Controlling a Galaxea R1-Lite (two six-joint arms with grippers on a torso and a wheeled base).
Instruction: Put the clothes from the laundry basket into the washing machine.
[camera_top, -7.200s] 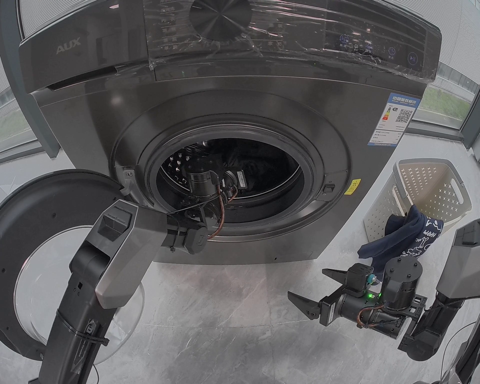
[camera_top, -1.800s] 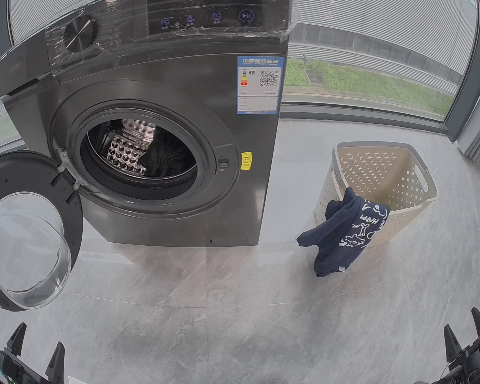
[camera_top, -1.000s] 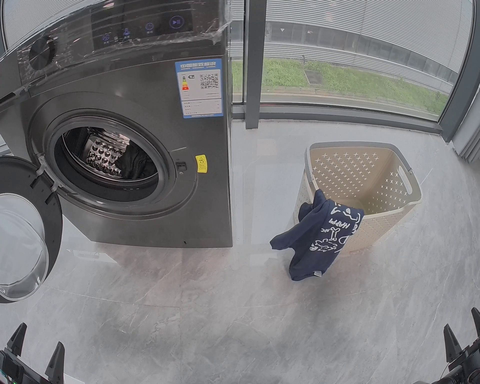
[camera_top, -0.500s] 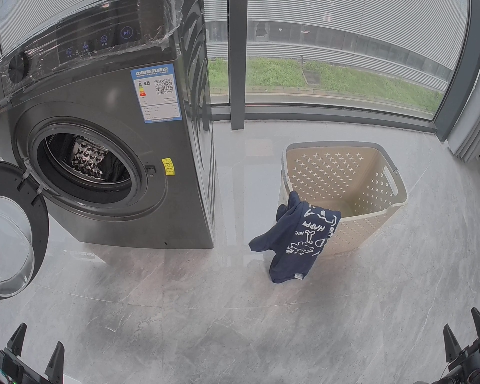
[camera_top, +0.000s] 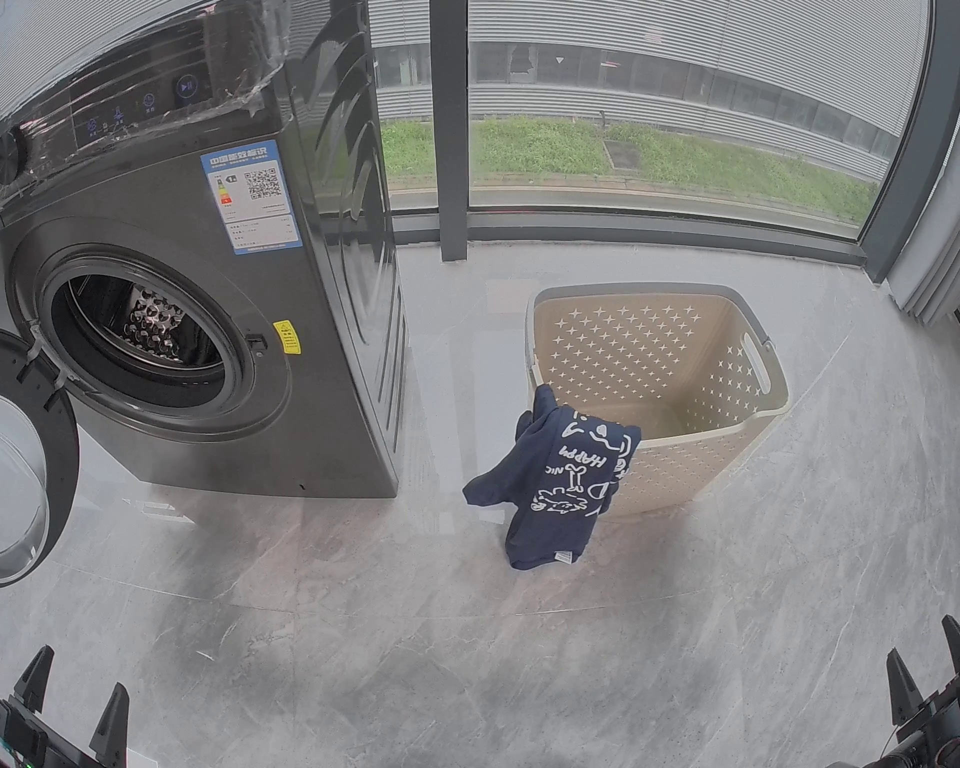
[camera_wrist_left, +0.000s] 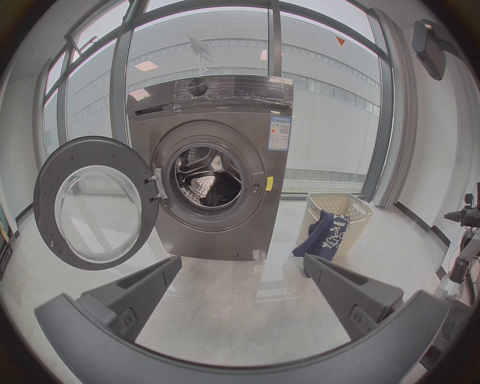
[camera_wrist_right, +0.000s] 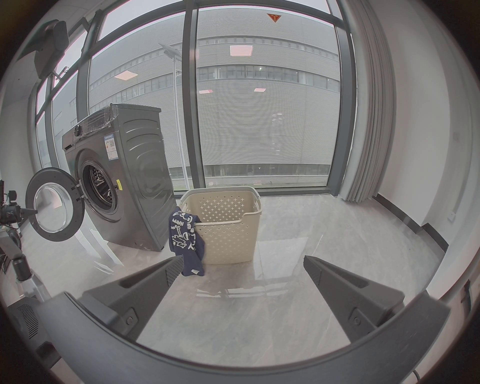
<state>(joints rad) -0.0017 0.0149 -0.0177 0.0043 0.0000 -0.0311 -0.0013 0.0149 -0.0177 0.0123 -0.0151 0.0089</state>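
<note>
Navy garment with white print (camera_top: 555, 480): draped over the near left corner of the rim of the laundry basket (camera_top: 700, 470), mostly hanging down the outer wall toward the grey floor (camera_top: 400, 620); whether the hem touches the floor cannot be told. Basket: beige, perforated, upright, standing well apart from the washing machine (camera_top: 330, 250), to its right and before the window (camera_top: 650, 100). Washing machine: round door (camera_top: 30, 450) swung fully open to the left; dark clothing (camera_wrist_left: 220, 190) lying low in the drum. Left gripper (camera_top: 80, 672): low at the near left edge of the head view, fingers spread, holding nothing. Right gripper (camera_top: 922, 645): low at the near right edge, fingers spread, holding nothing. Differences from earlier frames: the whole head view has swung rightward, so the machine now sits at the left edge and the basket near the middle; garment, basket and machine keep their places relative to one another. Some seven seconds back the left arm reached into the drum and the right gripper was beside the garment; both are now drawn back.
</note>
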